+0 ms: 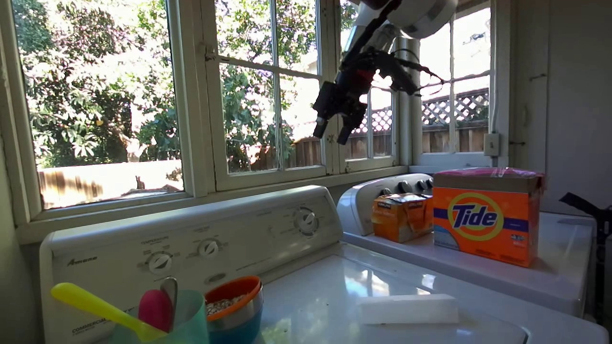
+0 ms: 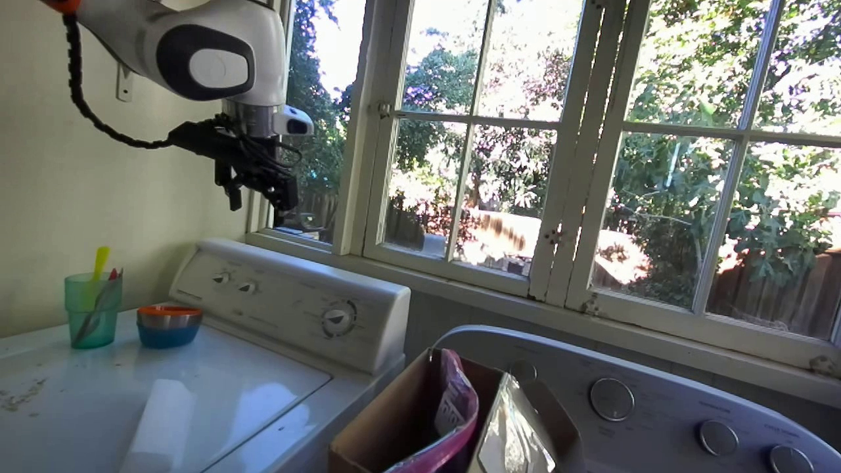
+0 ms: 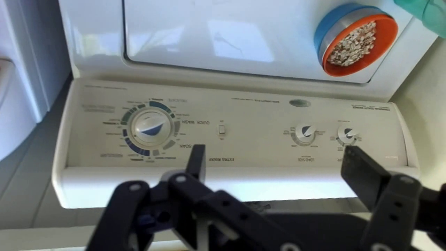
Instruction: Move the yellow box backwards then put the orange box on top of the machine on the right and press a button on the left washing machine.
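The gripper (image 1: 331, 133) hangs in the air above the back panel (image 3: 251, 134) of the washer (image 1: 306, 296), its jaws spread wide, the panel's face showing beyond the gap. In the wrist view, the large dial (image 3: 151, 127) lies toward one side and two small dials (image 3: 305, 134) toward the other, a little switch (image 3: 221, 129) between them; a small dial appears just past one fingertip (image 3: 362, 170), though the panel itself lies lower, apart from the gripper. In an exterior view, the orange box (image 1: 483, 220), marked "Tide," stands upright on the right machine (image 1: 566, 248), well apart from the gripper and below its height. The yellow box (image 1: 399, 217), shorter, sits on the same machine just beside the orange one, nearer the dark knobs (image 1: 405, 186); whether the two touch cannot be told. In both exterior views the arm (image 2: 220, 66) extends from the top of the frame near the windows (image 1: 193, 119), fingers (image 1: 320, 128) pointing downward. On the washer's top lies a white block (image 1: 408, 309), while a bowl (image 1: 246, 313) of pale flakes (image 3: 353, 43) and a green cup (image 1: 193, 315) holding a yellow utensil (image 1: 95, 303) stand side by side near the panel.
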`<state>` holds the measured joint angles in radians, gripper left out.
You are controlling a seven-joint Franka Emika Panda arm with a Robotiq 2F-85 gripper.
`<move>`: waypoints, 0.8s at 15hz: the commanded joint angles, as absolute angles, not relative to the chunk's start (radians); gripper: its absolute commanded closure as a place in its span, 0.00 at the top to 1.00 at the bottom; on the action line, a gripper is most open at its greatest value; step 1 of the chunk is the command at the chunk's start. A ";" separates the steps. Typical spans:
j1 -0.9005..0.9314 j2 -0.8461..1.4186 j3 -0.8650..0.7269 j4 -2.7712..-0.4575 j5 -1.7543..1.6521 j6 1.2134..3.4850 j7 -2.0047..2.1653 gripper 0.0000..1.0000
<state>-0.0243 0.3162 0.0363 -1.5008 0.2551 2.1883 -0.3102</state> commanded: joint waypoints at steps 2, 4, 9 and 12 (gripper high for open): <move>-0.017 0.483 0.063 -1.343 0.223 2.206 -0.275 1.00; -0.025 0.525 0.074 -1.330 0.224 2.178 -0.296 1.00; -0.032 0.508 0.082 -1.368 0.233 2.198 -0.297 1.00; -0.018 0.524 0.067 -1.334 0.204 2.175 -0.262 1.00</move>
<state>-0.0202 0.4992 0.0671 -1.3656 0.2442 2.1993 -0.3030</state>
